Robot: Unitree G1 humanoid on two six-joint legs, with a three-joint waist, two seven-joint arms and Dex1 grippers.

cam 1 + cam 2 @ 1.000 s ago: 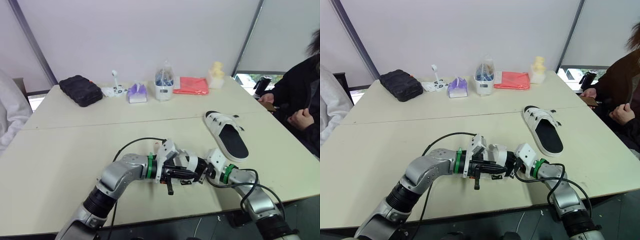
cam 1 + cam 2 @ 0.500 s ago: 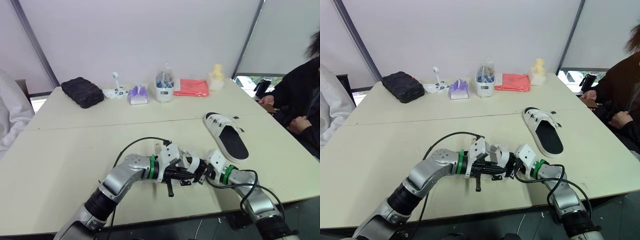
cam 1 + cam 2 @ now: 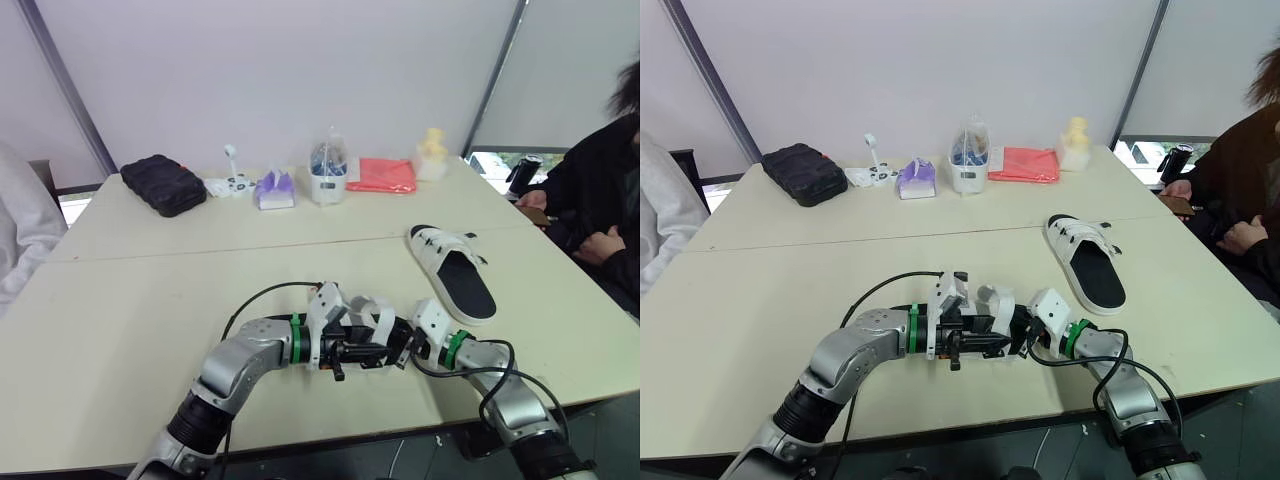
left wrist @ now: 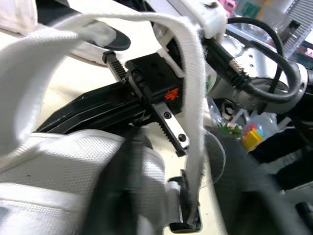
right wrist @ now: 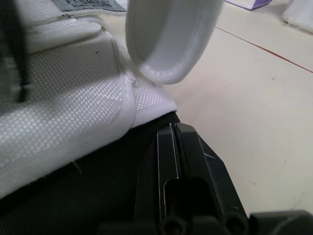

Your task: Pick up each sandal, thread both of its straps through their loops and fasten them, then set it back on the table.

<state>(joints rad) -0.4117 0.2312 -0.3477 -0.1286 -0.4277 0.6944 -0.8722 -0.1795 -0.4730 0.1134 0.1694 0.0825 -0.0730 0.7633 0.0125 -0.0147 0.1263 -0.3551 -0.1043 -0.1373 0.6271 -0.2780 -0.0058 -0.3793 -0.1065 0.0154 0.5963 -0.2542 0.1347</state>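
A white sandal [image 3: 375,322] with a black sole lies between my two grippers near the table's front edge, its straps arching up loose. My left gripper [image 3: 350,352] reaches in from the left, its blurred fingers [image 4: 122,186] spread apart with the white strap [image 4: 193,88] running between them. My right gripper [image 3: 402,345] comes in from the right, shut, its fingertips [image 5: 168,134] pressed against the sandal [image 5: 63,103] where white upper meets black sole. Whether they pinch anything is hidden. The second sandal [image 3: 455,270] rests flat on the table to the right, farther back.
Along the back edge stand a black pouch [image 3: 162,181], a purple tissue pack [image 3: 273,187], a clear container [image 3: 328,165], a red cloth [image 3: 381,173] and a yellow figure [image 3: 432,152]. A person [image 3: 600,200] sits at the right side; a sleeve [image 3: 20,230] shows at far left.
My left gripper's fingers have parted from shut. The left arm has sunk a little closer to the table with the sandal. The right gripper stays shut in place.
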